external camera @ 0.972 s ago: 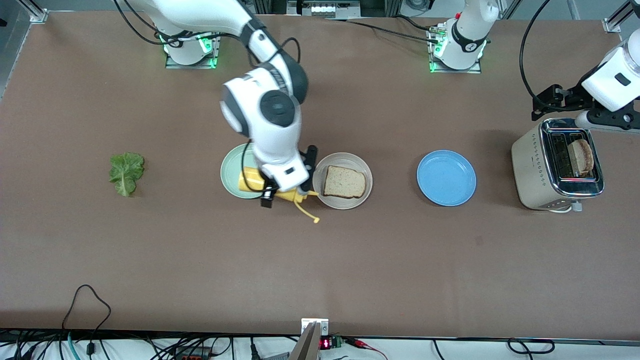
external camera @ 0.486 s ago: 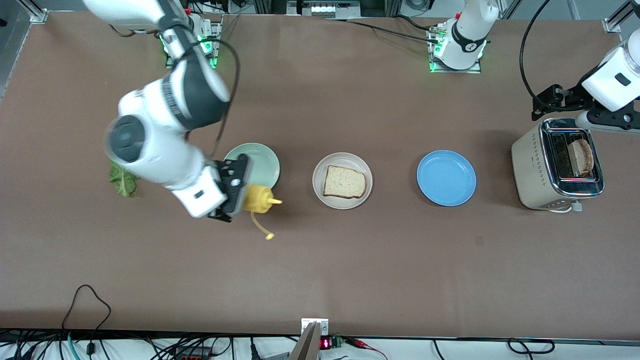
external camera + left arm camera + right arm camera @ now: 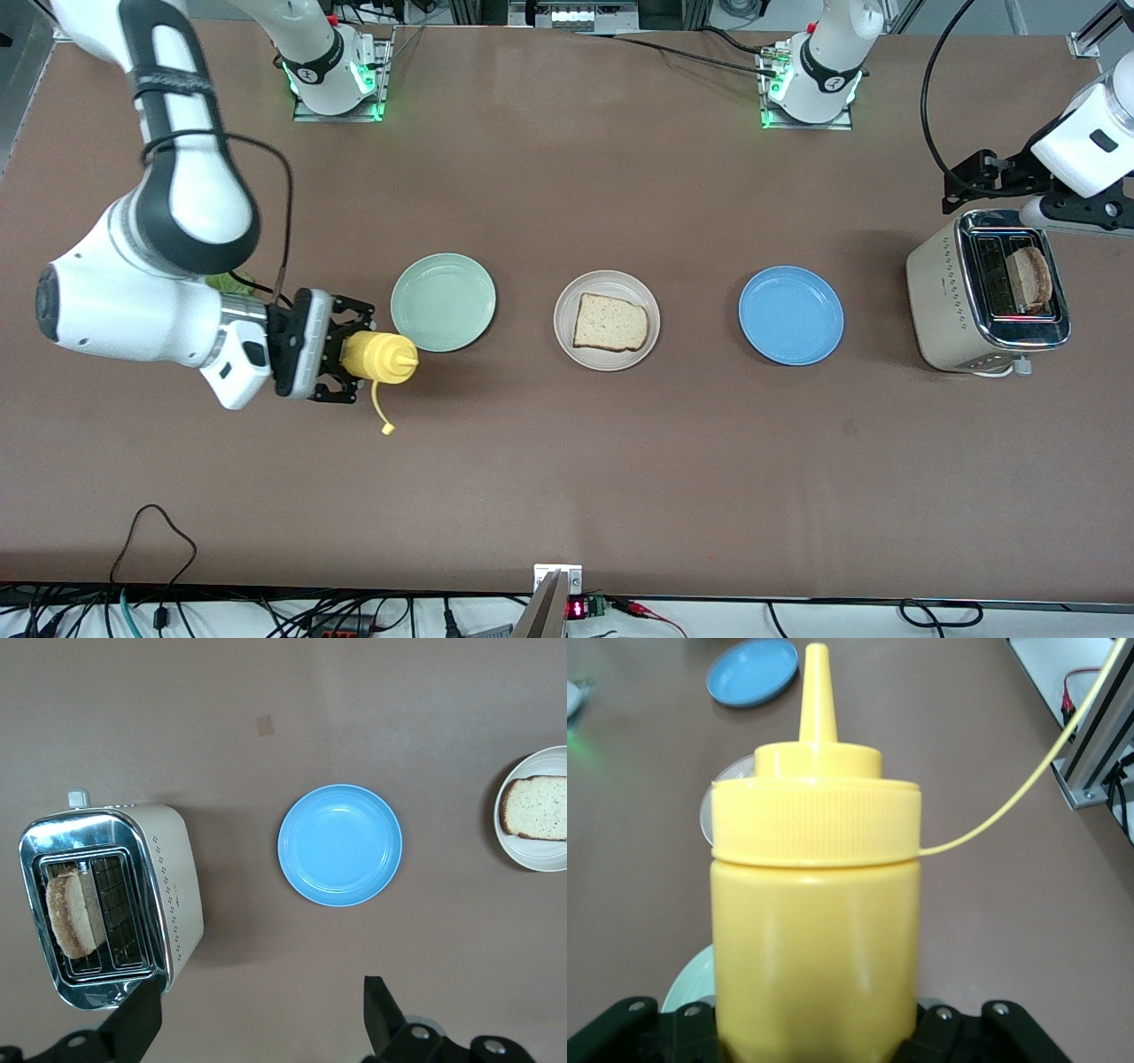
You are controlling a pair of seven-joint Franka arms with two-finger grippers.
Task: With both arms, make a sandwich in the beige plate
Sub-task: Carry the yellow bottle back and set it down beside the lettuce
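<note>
The beige plate (image 3: pixel 607 353) sits mid-table with one slice of bread (image 3: pixel 609 322) on it; the plate (image 3: pixel 532 855) and its bread (image 3: pixel 536 806) also show in the left wrist view. My right gripper (image 3: pixel 350 354) is shut on a yellow squeeze bottle (image 3: pixel 383 356), held on its side over bare table beside the mint-green plate (image 3: pixel 443 302). The bottle (image 3: pixel 815 904) fills the right wrist view above the gripper (image 3: pixel 815 1041). A second bread slice (image 3: pixel 1032 277) stands in the toaster (image 3: pixel 948 301). My left gripper (image 3: pixel 974 182) waits open over the table beside the toaster. The lettuce (image 3: pixel 229 283) is almost hidden under the right arm.
A blue plate (image 3: pixel 791 315) lies between the beige plate and the toaster, and appears again (image 3: pixel 340 845) in the left wrist view. The bottle's cap (image 3: pixel 387 430) dangles on its yellow strap. Cables run along the table edge nearest the front camera.
My right arm has swung the yellow bottle from beside the beige plate, past the mint-green plate, toward the right arm's end of the table. The arm now covers the lettuce. The left arm has not moved.
</note>
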